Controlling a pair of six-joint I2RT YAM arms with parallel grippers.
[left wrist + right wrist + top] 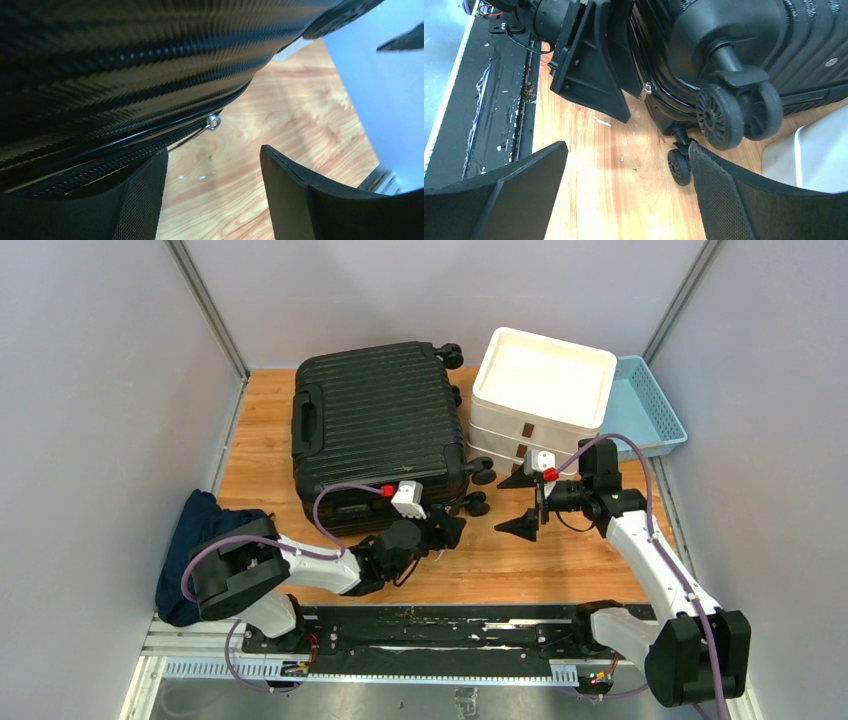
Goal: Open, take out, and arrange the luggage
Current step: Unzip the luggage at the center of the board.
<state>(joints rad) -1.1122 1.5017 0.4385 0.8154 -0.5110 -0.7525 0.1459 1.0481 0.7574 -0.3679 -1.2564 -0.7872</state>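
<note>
The luggage (380, 430) lies flat and closed on the wooden table (560, 560), ribbed shell facing up, its side handle (308, 423) on its left flank and its small black wheels (719, 117) sticking out from its right flank. The left pincer (450, 525) sits low at the luggage's near right corner, level with the zip seam. In the left wrist view its two fingers (145, 195) stand apart with bare wood showing between them, so the left pincer (212, 150) is spread and pinches nothing. One finger lies close under the curve of the shell, though contact with it cannot be told. A small metal zip pull (213, 121) hangs from the seam just above the gap between the fingers. The right pincer (522, 502) hovers to the right of the luggage, near the wheels and facing them. Its fingers are spread wide, with table and a luggage wheel between them in the right wrist view (628, 145). A white stacked drawer unit (540, 385) stands just right of the luggage, close to the wheels. A light-blue basket (655, 415) sits farther right, beyond the drawers. A dark blue cloth (195, 540) is bunched off the luggage's near left corner, at the table's edge.
</note>
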